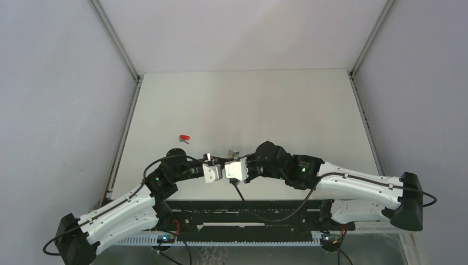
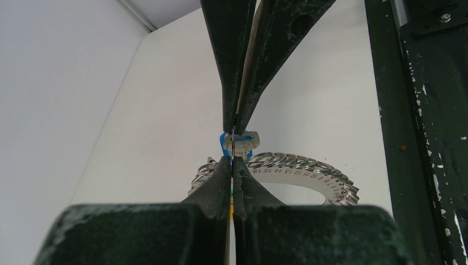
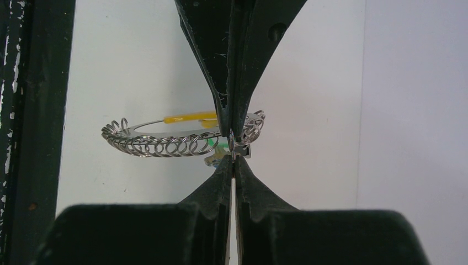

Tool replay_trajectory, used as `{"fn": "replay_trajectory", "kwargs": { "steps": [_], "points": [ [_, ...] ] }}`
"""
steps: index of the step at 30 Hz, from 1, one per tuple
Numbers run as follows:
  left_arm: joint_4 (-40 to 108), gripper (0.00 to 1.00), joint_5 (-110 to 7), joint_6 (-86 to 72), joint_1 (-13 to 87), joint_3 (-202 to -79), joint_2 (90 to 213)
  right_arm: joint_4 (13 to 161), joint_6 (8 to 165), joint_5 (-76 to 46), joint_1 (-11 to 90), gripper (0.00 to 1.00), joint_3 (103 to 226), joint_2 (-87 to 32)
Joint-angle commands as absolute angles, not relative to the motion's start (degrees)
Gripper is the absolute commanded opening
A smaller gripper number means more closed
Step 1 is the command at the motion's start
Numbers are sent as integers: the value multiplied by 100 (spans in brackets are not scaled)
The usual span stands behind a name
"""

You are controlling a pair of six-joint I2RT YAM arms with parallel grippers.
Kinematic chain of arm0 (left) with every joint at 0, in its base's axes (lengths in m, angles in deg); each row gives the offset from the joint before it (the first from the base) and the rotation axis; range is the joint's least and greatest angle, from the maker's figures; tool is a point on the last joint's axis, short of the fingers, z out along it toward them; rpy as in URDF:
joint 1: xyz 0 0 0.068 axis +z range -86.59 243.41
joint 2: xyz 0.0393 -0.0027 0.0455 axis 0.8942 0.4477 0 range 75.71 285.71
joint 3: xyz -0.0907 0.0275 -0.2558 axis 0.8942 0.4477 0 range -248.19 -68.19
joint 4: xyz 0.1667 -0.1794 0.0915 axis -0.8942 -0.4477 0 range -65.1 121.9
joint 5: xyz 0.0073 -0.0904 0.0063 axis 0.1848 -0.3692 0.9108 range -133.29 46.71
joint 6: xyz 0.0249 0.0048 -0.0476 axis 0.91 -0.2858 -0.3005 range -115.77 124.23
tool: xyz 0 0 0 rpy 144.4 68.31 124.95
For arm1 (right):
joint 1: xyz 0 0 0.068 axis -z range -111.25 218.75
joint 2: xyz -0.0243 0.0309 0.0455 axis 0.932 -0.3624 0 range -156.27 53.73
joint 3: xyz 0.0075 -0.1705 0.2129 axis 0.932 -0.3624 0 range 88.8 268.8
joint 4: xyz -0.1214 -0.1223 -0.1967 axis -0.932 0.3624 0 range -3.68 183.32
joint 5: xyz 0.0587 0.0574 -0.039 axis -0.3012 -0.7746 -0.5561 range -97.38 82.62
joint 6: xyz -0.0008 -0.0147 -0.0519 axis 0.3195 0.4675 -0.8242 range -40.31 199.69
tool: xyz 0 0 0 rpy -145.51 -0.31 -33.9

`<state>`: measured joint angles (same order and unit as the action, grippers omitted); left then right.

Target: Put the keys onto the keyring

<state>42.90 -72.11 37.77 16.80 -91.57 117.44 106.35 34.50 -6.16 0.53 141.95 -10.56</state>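
Left fingers (image 2: pixel 218 185) pinched together on the blue key (image 2: pixel 225 142), right fingers (image 3: pixel 221 185) clamped on the keyring (image 3: pixel 165 147), red key (image 1: pixel 185 137) lying well apart on my counter (image 1: pixel 276 110).

Pair of white-shelled arms, bent at the elbow and angled inward from the outer near corners. Of these, left arm (image 1: pixel 118 212) with black wrist (image 1: pixel 177 167) turned toward the middle; right arm (image 1: pixel 356 186) mirrored, with black wrist (image 1: pixel 271 158) turned the opposite way. On the first, left gripper (image 2: pixel 232 161), dark fingers pressed flat together, no gap at the tips. On the second, right gripper (image 3: pixel 233 160), fingers likewise closed. Posed tip to tip, nearly touching, between the two wrists.
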Motion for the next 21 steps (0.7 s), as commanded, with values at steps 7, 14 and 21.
{"fn": "replay_trajectory", "kwargs": {
  "steps": [7,14,21],
  "points": [
    [4802,0,-7622,3642,1638,-9503,11680,10397,3539,-750,55,0,14272,-1069],
    [4877,0,-7719,3617,1638,-9500,11730,10431,3485,-959,55,0,14269,-1070],
    [4827,0,-7727,3644,1638,-9498,11708,10581,3385,-1299,55,0,14273,-1025]
  ]
}}
